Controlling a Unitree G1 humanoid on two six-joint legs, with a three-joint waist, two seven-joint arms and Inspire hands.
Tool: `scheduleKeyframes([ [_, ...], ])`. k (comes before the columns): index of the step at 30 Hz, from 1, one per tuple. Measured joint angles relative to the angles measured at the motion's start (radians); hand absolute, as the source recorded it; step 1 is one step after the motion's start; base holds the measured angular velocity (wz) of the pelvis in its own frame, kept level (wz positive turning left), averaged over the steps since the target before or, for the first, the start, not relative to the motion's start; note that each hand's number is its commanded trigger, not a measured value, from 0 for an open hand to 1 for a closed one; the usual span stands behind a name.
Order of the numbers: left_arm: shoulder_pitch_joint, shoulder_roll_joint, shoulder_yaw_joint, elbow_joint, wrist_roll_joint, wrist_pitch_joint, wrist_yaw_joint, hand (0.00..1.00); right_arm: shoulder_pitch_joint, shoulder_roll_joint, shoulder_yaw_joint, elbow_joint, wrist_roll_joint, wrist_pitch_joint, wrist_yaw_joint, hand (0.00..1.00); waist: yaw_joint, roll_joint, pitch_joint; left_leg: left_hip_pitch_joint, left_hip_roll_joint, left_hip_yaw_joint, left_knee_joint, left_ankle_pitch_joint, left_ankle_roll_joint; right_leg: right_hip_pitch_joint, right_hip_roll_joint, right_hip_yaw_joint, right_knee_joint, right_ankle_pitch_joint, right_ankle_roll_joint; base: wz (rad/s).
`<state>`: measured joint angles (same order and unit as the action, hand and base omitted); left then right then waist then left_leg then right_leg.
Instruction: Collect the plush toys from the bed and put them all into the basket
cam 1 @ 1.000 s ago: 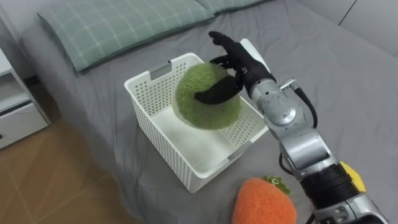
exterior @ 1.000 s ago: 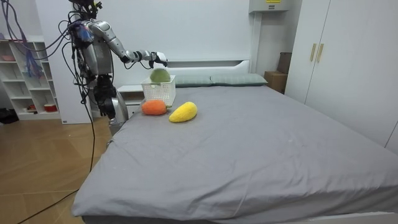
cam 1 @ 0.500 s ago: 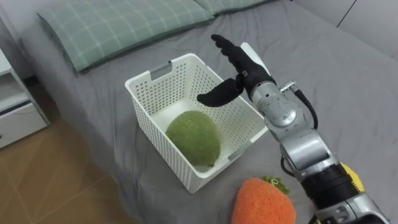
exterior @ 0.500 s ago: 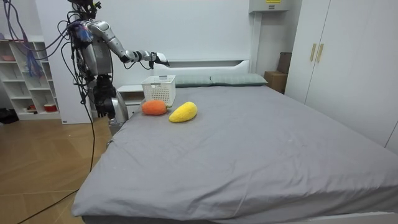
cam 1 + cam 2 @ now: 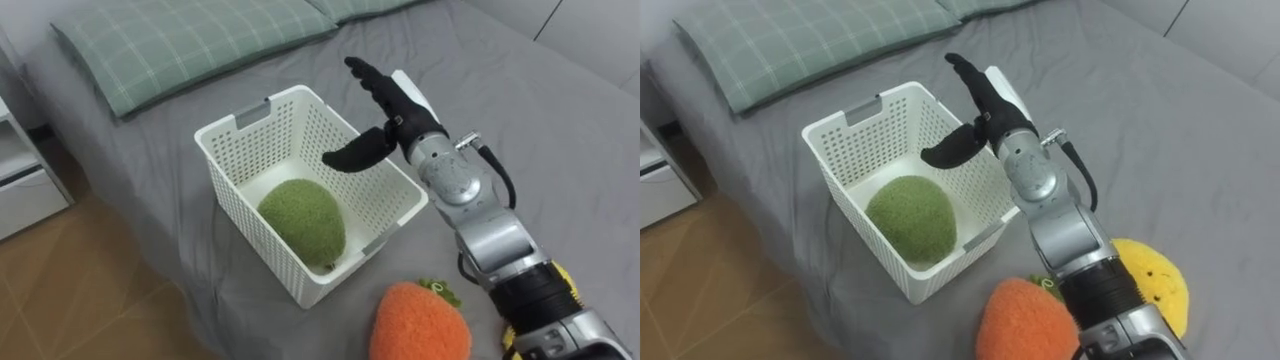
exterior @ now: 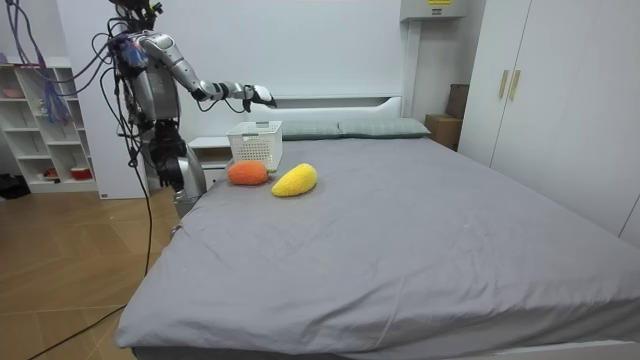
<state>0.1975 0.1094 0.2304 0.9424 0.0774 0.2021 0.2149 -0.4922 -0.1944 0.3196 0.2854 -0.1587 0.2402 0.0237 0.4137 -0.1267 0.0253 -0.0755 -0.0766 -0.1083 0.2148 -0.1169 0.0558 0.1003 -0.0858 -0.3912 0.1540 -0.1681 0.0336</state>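
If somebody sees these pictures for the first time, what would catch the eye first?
The right hand, open with straight fingers, hovers above the rim of the white basket on the grey bed. A round green plush toy lies inside the basket. An orange plush toy and a yellow plush toy lie on the bed near it, not yet collected.

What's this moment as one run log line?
right hand: open above white basket | green toy: inside basket | orange toy, yellow toy: on bed

Round green toy (image 5: 300,220) in white basket (image 5: 232,124), orange toy (image 5: 420,325) and yellow toy (image 5: 1155,275) on bed (image 5: 560,120)
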Motion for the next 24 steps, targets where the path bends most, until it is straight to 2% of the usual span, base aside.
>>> scheduleKeyframes([
  [3, -0.002, 0.000, -0.001, -0.003, 0.004, 0.001, -0.001, 0.00, 0.000, -0.008, -0.035, 0.000, 0.018, 0.000, -0.005, 0.00, -0.032, 0.004, -0.0032, -0.002, 0.000, 0.005, 0.000, -0.001, 0.002, -0.005, 0.000, 0.011, 0.001, 0.002, 0.003, -0.11],
  [5, -0.001, 0.001, -0.001, -0.005, 0.005, 0.001, -0.002, 0.00, 0.001, -0.022, -0.054, 0.000, 0.035, 0.000, -0.024, 0.00, -0.038, 0.006, -0.0075, 0.005, 0.004, 0.025, -0.008, -0.002, 0.002, -0.012, 0.001, 0.034, 0.000, 0.004, 0.005, -0.27],
  [8, 0.008, 0.002, -0.002, -0.004, -0.003, 0.000, -0.001, 0.00, 0.003, -0.027, -0.080, 0.000, 0.057, -0.002, -0.046, 0.00, -0.068, 0.012, -0.0063, 0.037, 0.011, 0.059, -0.017, -0.001, 0.005, 0.001, 0.001, 0.060, -0.002, 0.006, 0.005, -0.31],
  [10, 0.007, 0.001, -0.003, -0.007, -0.007, -0.002, -0.001, 0.00, 0.011, -0.030, -0.105, 0.000, 0.057, -0.024, -0.058, 0.00, -0.108, 0.014, -0.0066, 0.048, 0.014, 0.074, -0.024, -0.003, 0.006, 0.003, 0.002, 0.071, -0.002, 0.006, 0.005, -0.21],
  [11, 0.006, 0.001, -0.003, -0.009, -0.007, -0.004, -0.001, 0.00, 0.015, -0.035, -0.109, 0.001, 0.055, -0.028, -0.062, 0.00, -0.117, 0.014, -0.0069, 0.050, 0.014, 0.077, -0.026, -0.003, 0.006, 0.003, 0.002, 0.078, -0.002, 0.006, 0.005, -0.17],
  [13, -0.008, 0.004, -0.003, -0.009, -0.007, -0.007, -0.001, 0.00, 0.037, -0.068, -0.118, 0.001, 0.045, -0.030, -0.066, 0.00, -0.150, 0.012, -0.0093, 0.053, 0.016, 0.093, -0.028, -0.005, 0.007, 0.000, 0.002, 0.091, 0.000, 0.006, 0.005, -0.15],
  [15, -0.012, 0.004, -0.008, -0.010, -0.007, -0.013, -0.001, 0.00, 0.058, -0.085, -0.133, 0.001, 0.035, -0.030, -0.065, 0.00, -0.165, 0.011, -0.0122, 0.064, 0.021, 0.119, -0.037, -0.006, 0.008, -0.005, 0.002, 0.113, 0.004, 0.006, 0.005, -0.38],
  [16, -0.010, 0.004, -0.018, -0.010, -0.007, -0.013, -0.002, 0.00, 0.072, -0.089, -0.152, 0.001, 0.035, -0.030, -0.066, 0.00, -0.167, 0.012, -0.0168, 0.075, 0.026, 0.139, -0.046, -0.007, 0.009, -0.010, 0.004, 0.128, 0.009, 0.008, 0.007, -0.52],
  [19, -0.011, 0.003, -0.019, -0.009, -0.007, -0.013, -0.009, 0.00, 0.100, -0.096, -0.196, 0.001, 0.040, -0.030, -0.066, 0.00, -0.197, 0.013, -0.0212, 0.096, 0.031, 0.167, -0.056, -0.012, 0.009, -0.010, 0.005, 0.155, 0.016, 0.008, 0.007, -0.38],
  [24, -0.009, 0.001, -0.017, -0.005, -0.007, -0.040, -0.020, 0.00, 0.152, -0.099, -0.297, 0.002, 0.039, -0.036, -0.075, 0.00, -0.247, 0.016, -0.0220, 0.130, 0.034, 0.187, -0.065, -0.019, 0.010, 0.008, 0.008, 0.174, 0.015, 0.009, 0.007, -0.16],
])
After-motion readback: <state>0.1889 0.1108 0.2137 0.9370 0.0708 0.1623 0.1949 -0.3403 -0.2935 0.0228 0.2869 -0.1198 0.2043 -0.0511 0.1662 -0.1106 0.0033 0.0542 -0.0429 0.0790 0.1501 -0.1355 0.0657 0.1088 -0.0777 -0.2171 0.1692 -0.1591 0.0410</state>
